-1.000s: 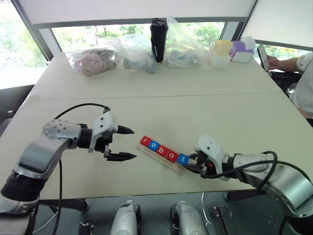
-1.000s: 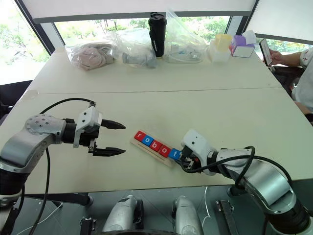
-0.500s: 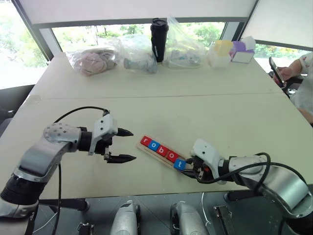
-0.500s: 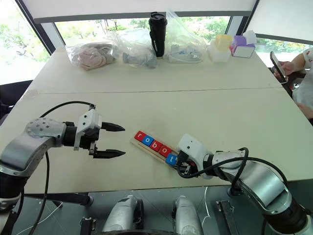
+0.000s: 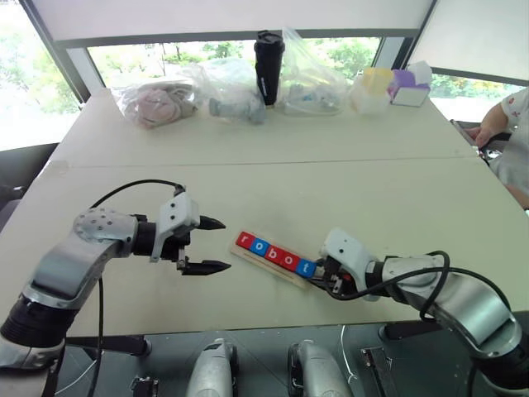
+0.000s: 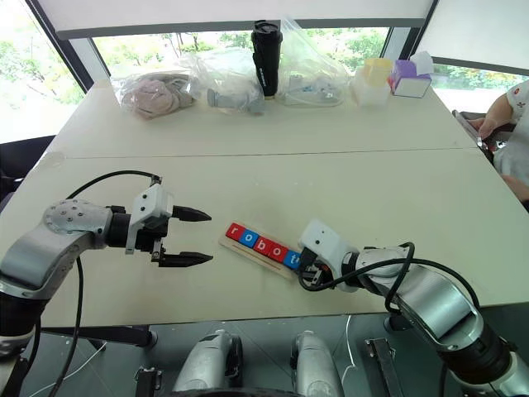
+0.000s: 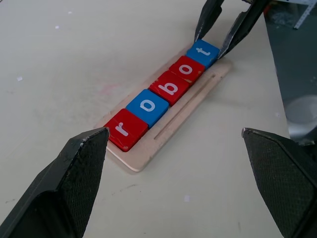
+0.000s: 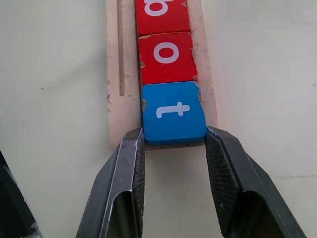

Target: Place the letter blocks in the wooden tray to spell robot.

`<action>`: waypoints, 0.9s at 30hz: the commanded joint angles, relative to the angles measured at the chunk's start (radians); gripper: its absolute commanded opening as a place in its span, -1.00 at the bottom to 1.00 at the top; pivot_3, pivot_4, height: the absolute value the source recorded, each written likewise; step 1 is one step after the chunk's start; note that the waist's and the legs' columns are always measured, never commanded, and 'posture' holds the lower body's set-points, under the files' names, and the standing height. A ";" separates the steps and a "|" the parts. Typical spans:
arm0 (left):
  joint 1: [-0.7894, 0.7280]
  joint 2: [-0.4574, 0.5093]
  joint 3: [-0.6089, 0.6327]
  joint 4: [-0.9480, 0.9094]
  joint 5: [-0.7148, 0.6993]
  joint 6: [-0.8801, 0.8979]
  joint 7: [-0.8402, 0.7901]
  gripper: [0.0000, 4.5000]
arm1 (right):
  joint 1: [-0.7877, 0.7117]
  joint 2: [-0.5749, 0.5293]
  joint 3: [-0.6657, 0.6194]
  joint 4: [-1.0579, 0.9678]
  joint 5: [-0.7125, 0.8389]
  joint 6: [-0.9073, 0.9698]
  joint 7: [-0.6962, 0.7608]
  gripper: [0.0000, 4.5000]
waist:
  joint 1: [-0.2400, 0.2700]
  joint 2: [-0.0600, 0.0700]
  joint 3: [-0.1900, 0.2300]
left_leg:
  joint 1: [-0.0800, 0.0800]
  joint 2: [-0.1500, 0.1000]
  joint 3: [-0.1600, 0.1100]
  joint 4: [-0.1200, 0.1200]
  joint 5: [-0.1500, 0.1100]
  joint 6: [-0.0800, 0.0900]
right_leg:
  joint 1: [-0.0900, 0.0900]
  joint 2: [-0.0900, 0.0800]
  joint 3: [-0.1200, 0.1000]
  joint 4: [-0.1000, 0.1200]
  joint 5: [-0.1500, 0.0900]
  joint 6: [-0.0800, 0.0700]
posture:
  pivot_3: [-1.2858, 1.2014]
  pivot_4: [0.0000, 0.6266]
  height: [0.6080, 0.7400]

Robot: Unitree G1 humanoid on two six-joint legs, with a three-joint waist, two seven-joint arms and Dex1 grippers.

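Observation:
The wooden tray [image 7: 190, 115] lies slanted near the table's front edge. In it the letter blocks form one row: red r [image 5: 244, 241], blue o [image 5: 259, 247], red b [image 5: 274, 254], red o [image 5: 289, 261], blue t [image 5: 306, 267]. My right gripper [image 8: 174, 134] is at the tray's right end, its two fingers [image 8: 130, 163] pressed against the sides of the blue t [image 8: 173, 113]. The left gripper [image 5: 227, 244] hangs open a little left of the tray, holding nothing, its wrist view looking along the row [image 7: 148, 105].
At the table's far side stand a black tumbler [image 5: 268, 56], several clear plastic bags [image 5: 231, 87] and yellow and purple boxes [image 5: 388, 87]. A person's arm [image 5: 504, 124] shows at the right edge. The table's front edge runs just below the tray.
The right gripper shifted slightly at the tray's end, and the blue t now sits in line with the row. The left arm stayed still. The person's hand at the right moved.

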 commanded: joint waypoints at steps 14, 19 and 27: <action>0.006 0.005 0.029 -0.026 -0.011 -0.005 0.015 1.00 | -0.021 0.012 0.008 0.010 -0.040 -0.039 0.010 0.54 | -0.001 0.000 0.000 | 0.000 0.000 0.000 0.000 0.000 0.000 | 0.000 0.000 0.000 0.000 0.000 0.000 | 0.03 -0.52 1.00; 0.006 0.004 0.028 -0.023 -0.009 -0.008 0.014 1.00 | -0.029 0.000 -0.047 0.015 -0.039 -0.060 0.021 0.97 | 0.000 0.000 0.000 | 0.000 0.000 0.000 0.000 0.000 0.000 | 0.000 0.000 0.000 0.000 0.000 0.000 | 0.03 -0.52 1.00; 0.000 0.001 0.024 -0.001 -0.001 -0.022 0.010 1.00 | -0.066 0.002 -0.163 0.035 -0.011 -0.189 0.084 0.97 | 0.000 0.000 0.000 | 0.000 0.000 0.000 0.000 0.000 0.000 | 0.000 0.000 0.000 0.000 0.000 0.000 | 0.03 -0.52 1.00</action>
